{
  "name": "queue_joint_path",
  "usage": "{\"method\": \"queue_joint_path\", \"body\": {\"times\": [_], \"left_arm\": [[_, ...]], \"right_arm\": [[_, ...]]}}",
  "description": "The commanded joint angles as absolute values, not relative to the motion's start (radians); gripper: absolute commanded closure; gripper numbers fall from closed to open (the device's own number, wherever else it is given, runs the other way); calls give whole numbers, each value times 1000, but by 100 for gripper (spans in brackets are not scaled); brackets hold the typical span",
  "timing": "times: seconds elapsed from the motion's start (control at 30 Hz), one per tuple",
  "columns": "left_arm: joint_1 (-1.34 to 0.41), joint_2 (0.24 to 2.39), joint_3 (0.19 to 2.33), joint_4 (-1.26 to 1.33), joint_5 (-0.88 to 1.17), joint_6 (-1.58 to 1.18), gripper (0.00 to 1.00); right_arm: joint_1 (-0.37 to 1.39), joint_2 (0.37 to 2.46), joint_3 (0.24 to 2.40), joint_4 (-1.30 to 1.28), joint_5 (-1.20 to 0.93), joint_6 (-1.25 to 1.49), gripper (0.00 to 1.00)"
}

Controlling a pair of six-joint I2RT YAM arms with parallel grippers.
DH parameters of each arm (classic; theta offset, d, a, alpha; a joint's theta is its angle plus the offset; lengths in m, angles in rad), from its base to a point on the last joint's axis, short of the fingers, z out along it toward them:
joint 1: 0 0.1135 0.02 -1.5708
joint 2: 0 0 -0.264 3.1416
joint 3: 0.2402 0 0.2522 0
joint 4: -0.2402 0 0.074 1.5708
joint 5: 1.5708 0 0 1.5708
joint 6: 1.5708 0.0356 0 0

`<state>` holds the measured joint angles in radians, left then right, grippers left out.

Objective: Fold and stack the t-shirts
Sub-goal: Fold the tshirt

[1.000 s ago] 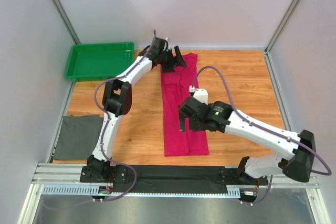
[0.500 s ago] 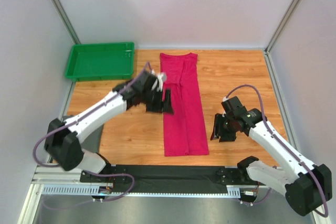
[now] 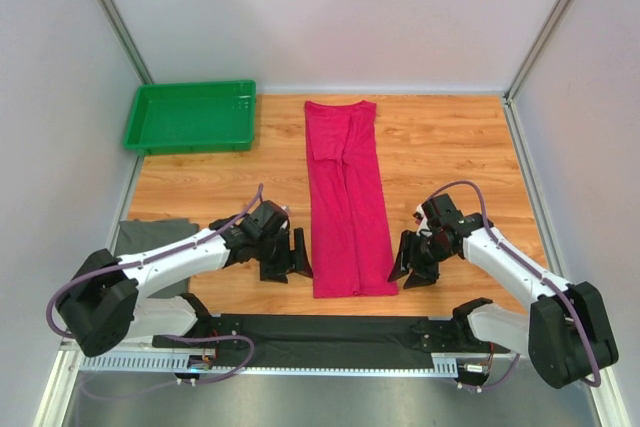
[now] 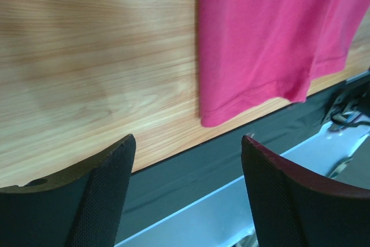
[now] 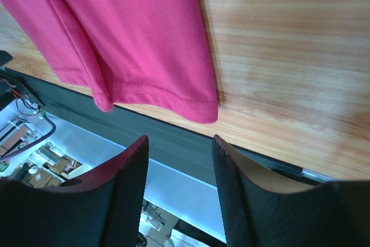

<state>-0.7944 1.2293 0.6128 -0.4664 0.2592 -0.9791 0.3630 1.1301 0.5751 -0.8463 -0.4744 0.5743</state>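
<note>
One magenta-pink t-shirt (image 3: 346,197) was recorded, folded into a long narrow strip and laid flat down the middle of the wooden table (image 3: 450,147), with its stitched hem at the near edge. The left gripper (image 3: 290,257) was found just beside the hem's left corner, fingers spread apart and gripping nothing. The right gripper (image 3: 408,267) was found just beside the right corner, fingers likewise parted. A green tray (image 3: 190,117) was noted at the far left, and a grey cloth (image 3: 145,235) at the near left, partly hidden by the left arm.
</note>
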Motion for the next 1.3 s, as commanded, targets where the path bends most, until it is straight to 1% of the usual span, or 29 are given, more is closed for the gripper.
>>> {"method": "queue_joint_path", "body": {"times": [0.0, 0.17, 0.3, 0.43, 0.47, 0.63, 0.8, 1.0, 1.07, 1.1, 1.2, 1.23, 1.27], "left_arm": [[-862, 1285, 630, -416, 226, -1106, 23], [-908, 1373, 632, -388, 210, -1198, 28], [-911, 1394, 629, -385, 186, -1227, 29], [-911, 1420, 623, -365, 195, -1242, 35], [-911, 1427, 620, -351, 204, -1246, 39], [-928, 1460, 623, -357, 212, -1281, 47], [-936, 1489, 627, -364, 216, -1287, 49], [-939, 1485, 574, -318, 229, -1325, 55], [-937, 1480, 554, -304, 226, -1331, 60], [-939, 1480, 548, -296, 225, -1335, 61], [-937, 1482, 522, -250, 229, -1348, 80], [-937, 1485, 519, -242, 229, -1347, 93], [-939, 1488, 520, -244, 226, -1345, 97]], "right_arm": [[359, 1138, 534, -753, -523, 635, 50], [357, 1126, 479, -704, -485, 678, 48], [357, 1135, 459, -698, -462, 664, 49], [359, 1120, 463, -692, -425, 672, 50], [356, 1123, 463, -689, -420, 670, 50], [359, 1201, 456, -635, -433, 666, 53], [357, 1233, 448, -604, -434, 661, 56], [357, 1255, 437, -577, -442, 664, 58], [357, 1269, 426, -559, -448, 666, 60], [357, 1270, 422, -552, -451, 667, 62], [357, 1281, 400, -529, -466, 676, 68], [360, 1281, 388, -519, -466, 687, 73], [357, 1275, 385, -514, -469, 687, 76]]}}
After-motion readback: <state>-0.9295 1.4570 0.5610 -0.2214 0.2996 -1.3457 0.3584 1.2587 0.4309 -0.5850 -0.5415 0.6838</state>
